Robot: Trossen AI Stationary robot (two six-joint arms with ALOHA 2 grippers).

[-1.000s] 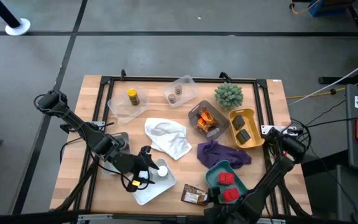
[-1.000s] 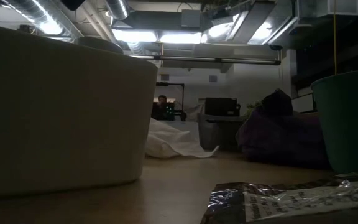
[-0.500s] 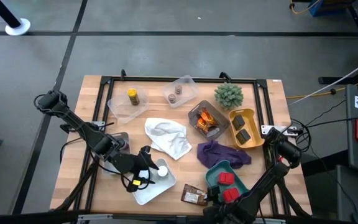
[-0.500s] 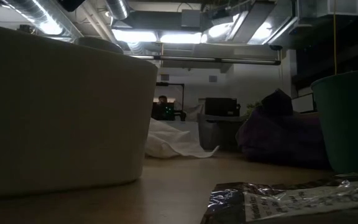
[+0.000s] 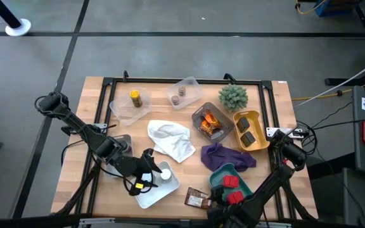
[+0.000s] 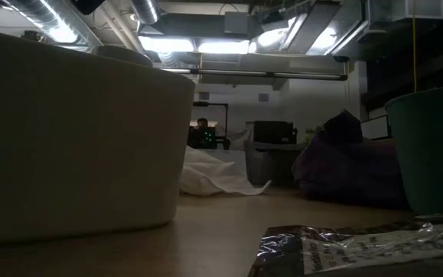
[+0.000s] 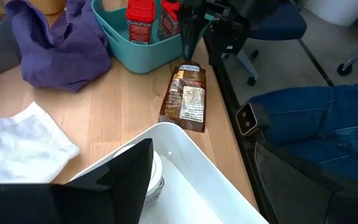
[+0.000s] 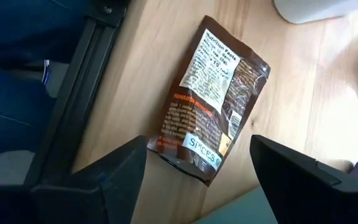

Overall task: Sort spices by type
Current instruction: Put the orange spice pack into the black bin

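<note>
A brown spice packet point(image 8: 213, 112) lies flat on the wood near the table's front edge, also seen as the packet point(image 5: 198, 199) from above. My right gripper point(image 8: 197, 180) hovers open above it, one finger on each side of its nearer end, touching nothing. My left gripper point(image 5: 152, 170) stands open over the white tray point(image 7: 188, 152). A white-capped jar point(image 5: 165, 173) stands in that tray, just beside one finger point(image 7: 123, 180). Two red boxes point(image 5: 231, 189) sit in the teal tray point(image 5: 217, 174).
Purple cloth point(image 5: 227, 155) and white cloth point(image 5: 170, 139) lie mid-table. At the back stand clear trays with a yellow jar point(image 5: 135, 98) and a brown jar point(image 5: 179, 95), a grey tray of orange packets point(image 5: 209, 121), a yellow tray point(image 5: 249, 117) and a green plant point(image 5: 233, 96). A black frame point(image 8: 73, 118) runs beside the packet.
My right gripper has come down a little toward the brown packet and tipped steeper, still open. The left arm and all the things on the table have kept still.
</note>
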